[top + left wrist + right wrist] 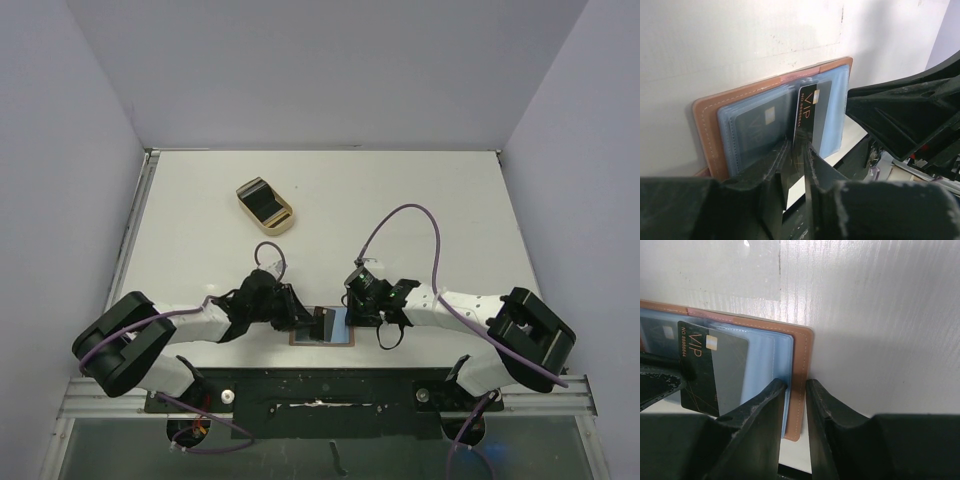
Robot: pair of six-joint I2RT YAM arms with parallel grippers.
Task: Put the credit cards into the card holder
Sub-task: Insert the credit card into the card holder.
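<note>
- Walls (330, 70): plain lavender, closing in on three sides, well away from the card holder (343, 325).
- Table (420, 200): white, matte, faintly ribbed. The card holder lies open and flat on it.
- Tan tray (284, 223): well beyond the card holder, off to its left. We see dark cards (262, 201) in it, count unclear.
- Right gripper (795, 385): at the card holder's right edge, fingers nearly together, pinching the brown cover and blue sleeve there. We read it as bracing.
- Left gripper (797, 150): over the card holder's left half, fingers a slit apart, with the left long edge of the black VIP card (808, 112) between them. We cannot tell whether the pads press it.
- Card holder: brown stitched cover with blue-grey clear sleeves. Another card (757, 122) sits fully inside a sleeve beside the VIP one.
- Black VIP card: partly under a clear sleeve, the rest sticking out.
- Step, our judgement: mid-insertion, card not yet seated. The next move calls for a straight push along the sleeve with the cover held, then a trip for the tray cards.
</note>
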